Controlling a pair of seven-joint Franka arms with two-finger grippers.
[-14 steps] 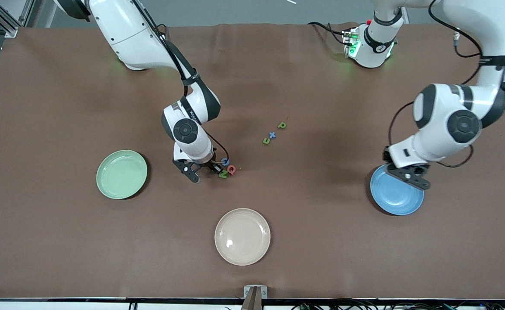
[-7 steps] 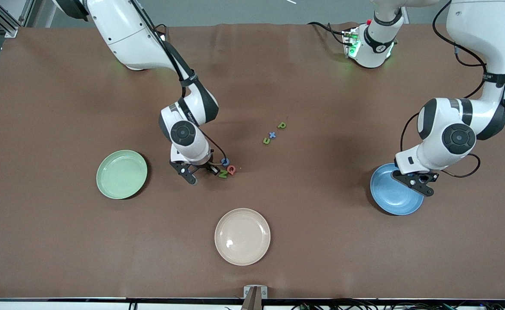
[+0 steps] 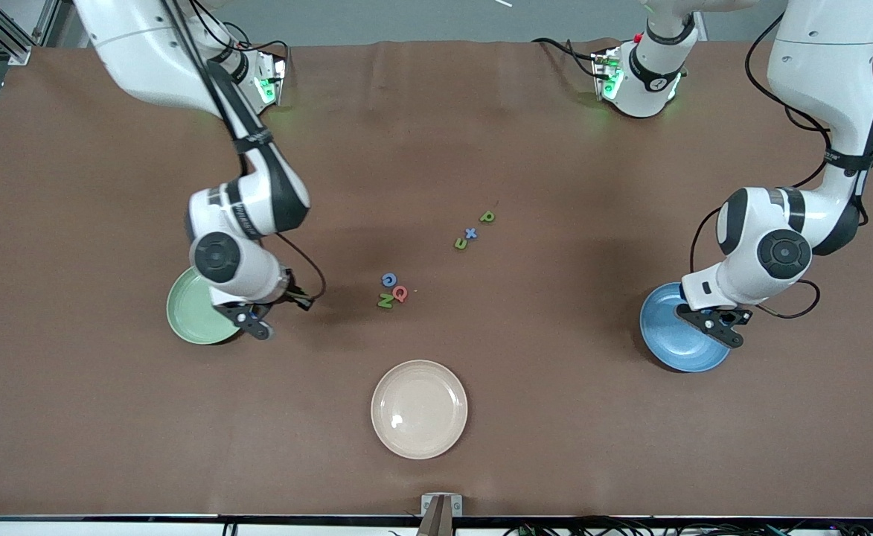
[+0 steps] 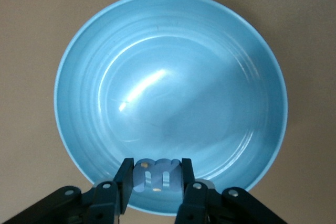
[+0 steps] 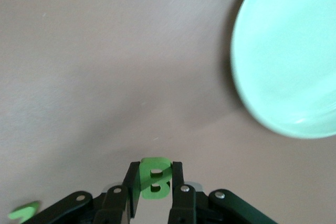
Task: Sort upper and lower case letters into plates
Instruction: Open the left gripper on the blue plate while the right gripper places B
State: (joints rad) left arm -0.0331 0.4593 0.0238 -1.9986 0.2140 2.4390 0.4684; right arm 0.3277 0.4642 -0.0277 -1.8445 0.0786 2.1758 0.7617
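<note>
Green B [image 5: 154,177] hangs pinched beside the mint plate [image 3: 187,316]; blue m [image 4: 157,176] over the blue plate [image 3: 667,342]; G [image 3: 388,280], Q [image 3: 400,293], N [image 3: 385,301] cluster, probably touching.

1. The counter [image 3: 555,417] is covered by a brown cloth, creased near its top edge.
2. A grey floor strip is seen above that edge.
3. Metal framing [image 3: 4,30] is seen at one top corner.
4. Cables [image 3: 630,527] and a small bracket [image 3: 440,510] are seen along the bottom edge.
</note>
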